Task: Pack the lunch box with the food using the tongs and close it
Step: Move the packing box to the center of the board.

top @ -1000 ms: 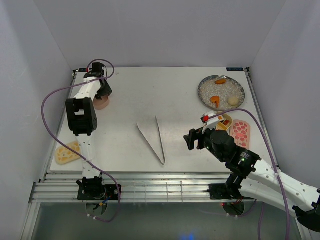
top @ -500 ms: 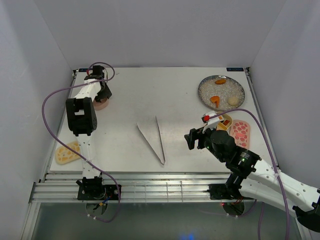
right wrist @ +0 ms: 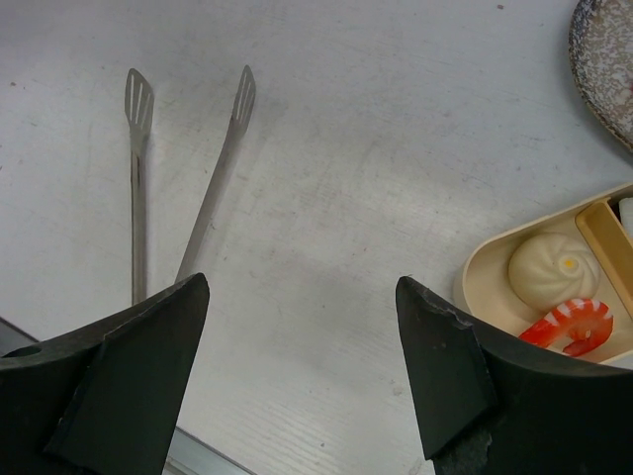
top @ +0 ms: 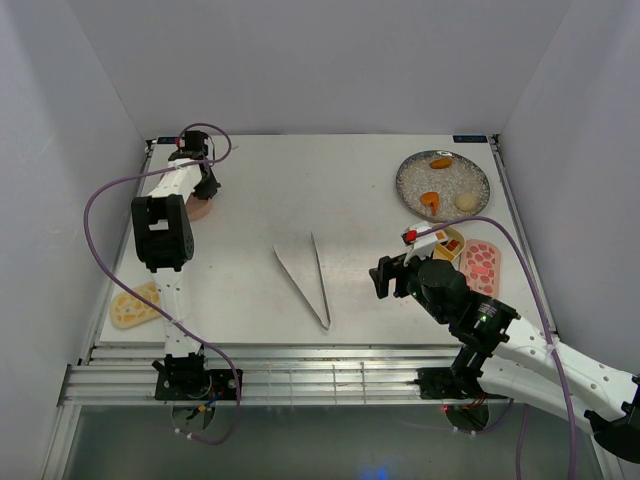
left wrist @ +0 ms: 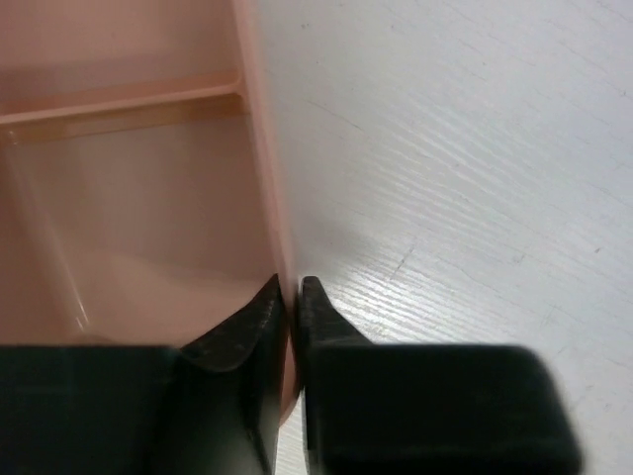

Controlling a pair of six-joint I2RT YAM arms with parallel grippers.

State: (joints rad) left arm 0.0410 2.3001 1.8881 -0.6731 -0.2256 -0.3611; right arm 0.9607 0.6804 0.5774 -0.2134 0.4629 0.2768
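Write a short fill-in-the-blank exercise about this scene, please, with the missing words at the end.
1. The left gripper pinches the wall of the ___ tray.
2. The right gripper is ___ and holds nothing.
3. The plate holds ___ food pieces.
Missing words: pink; open; three.
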